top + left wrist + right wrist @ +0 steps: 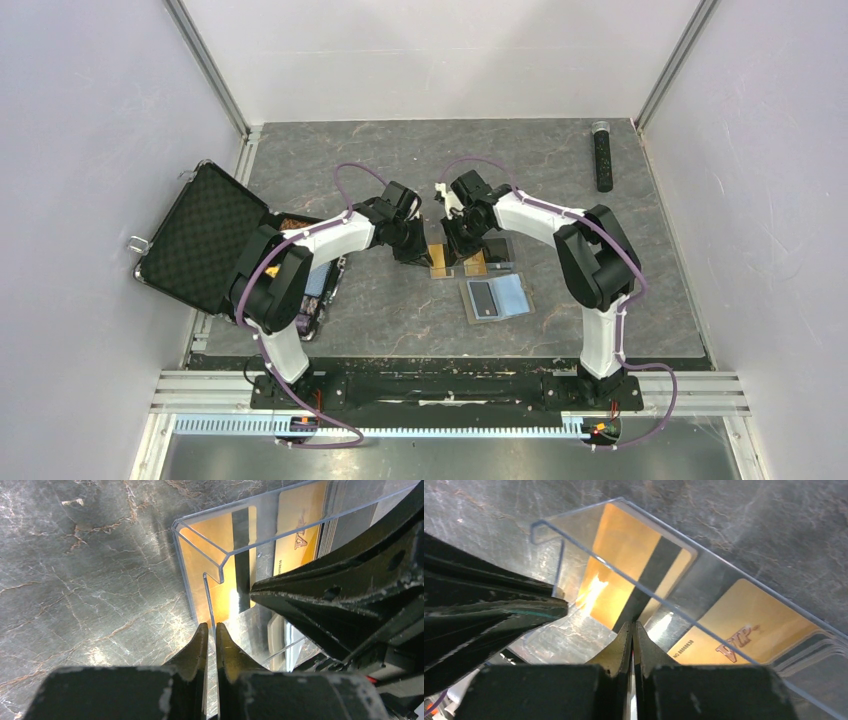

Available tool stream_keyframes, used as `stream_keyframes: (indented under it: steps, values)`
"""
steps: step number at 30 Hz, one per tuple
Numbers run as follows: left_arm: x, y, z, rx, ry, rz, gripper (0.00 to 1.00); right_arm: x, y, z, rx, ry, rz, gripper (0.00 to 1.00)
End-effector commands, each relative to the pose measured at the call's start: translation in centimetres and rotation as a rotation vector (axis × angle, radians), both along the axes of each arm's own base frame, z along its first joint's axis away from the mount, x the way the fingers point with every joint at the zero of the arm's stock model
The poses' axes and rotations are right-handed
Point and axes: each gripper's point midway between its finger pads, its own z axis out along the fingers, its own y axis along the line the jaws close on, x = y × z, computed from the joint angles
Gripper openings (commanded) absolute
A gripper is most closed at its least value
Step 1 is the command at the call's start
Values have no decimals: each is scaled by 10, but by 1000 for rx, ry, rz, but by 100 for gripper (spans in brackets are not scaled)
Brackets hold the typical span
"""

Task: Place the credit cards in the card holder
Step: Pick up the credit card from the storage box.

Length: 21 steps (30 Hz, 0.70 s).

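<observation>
A small clear plastic box stands mid-table with orange-gold credit cards in it. One card shows its black stripe. Beside it lies a card printed VIP on top of several stacked ones. My left gripper is shut on the box's thin clear wall. My right gripper is shut, its tips pinching the near edge of the striped card. From above, both grippers meet over the cards. The card holder lies open just in front of them, light blue inside showing.
A big black case lies open at the left edge, under my left arm's elbow. A black cylinder rests at the back right. Metal frame posts and pale walls close in the dark marbled table.
</observation>
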Motion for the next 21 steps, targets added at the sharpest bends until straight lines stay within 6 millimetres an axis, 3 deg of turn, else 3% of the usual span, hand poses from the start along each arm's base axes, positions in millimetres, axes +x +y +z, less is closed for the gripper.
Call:
stream_keyframes:
  steps: [1,5,9,13,18,21]
  values:
    - [-16,4,-20,64,49,-54,7,2,21,21,73,-6,32,0]
    - [-16,4,-21,65,51,-56,7,3,25,26,95,-4,26,6]
    - [-17,5,-21,67,53,-55,7,7,13,17,35,-28,4,31]
    - [-17,5,-21,67,55,-54,7,9,0,9,-23,-43,-22,45]
    - [-18,4,-22,67,62,-58,7,4,-2,-7,-44,-7,-13,44]
    - [-17,4,-23,70,63,-58,7,1,1,-12,-30,16,-3,36]
